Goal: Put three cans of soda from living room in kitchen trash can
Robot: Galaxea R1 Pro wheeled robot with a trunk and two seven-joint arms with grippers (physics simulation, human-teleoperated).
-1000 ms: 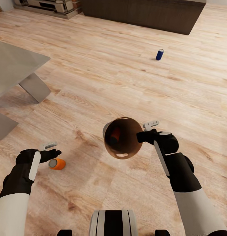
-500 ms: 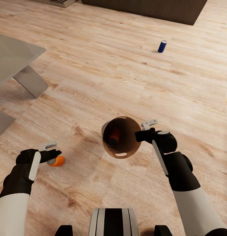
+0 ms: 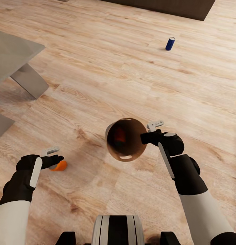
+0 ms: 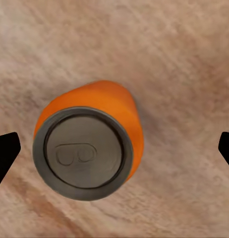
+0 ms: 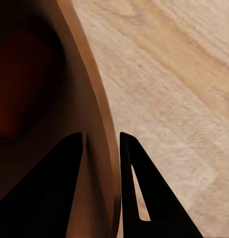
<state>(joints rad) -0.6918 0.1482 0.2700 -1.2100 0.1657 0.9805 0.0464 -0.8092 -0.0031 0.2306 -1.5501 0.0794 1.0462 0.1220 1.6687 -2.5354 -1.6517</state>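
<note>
My right gripper (image 3: 145,137) is shut on the rim of the tash can (image 3: 126,139), which hangs tilted above the floor with its coppery inside facing the head camera. The right wrist view has its wall (image 5: 94,99) pinched between the two fingers of the right gripper (image 5: 101,144). One orange can of soda (image 3: 119,134) lies inside it. A second orange can (image 3: 60,166) stands on the floor under my left gripper (image 3: 56,159). Its grey top (image 4: 82,156) sits between the widely spread fingers of the left gripper (image 4: 114,148), which is open. The blue can (image 3: 170,43) stands far ahead to the right.
The stone coffee table (image 3: 12,54) and its angled leg (image 3: 29,81) stand at the left. A long dark low cabinet (image 3: 172,6) runs along the far edge. Wooden floor stretches between me and the blue can. My base (image 3: 118,231) shows at the bottom.
The whole head view has shifted, so the table, cabinet and blue can sit differently in it. My left gripper now covers more of the orange can. The right gripper keeps its hold on the bin.
</note>
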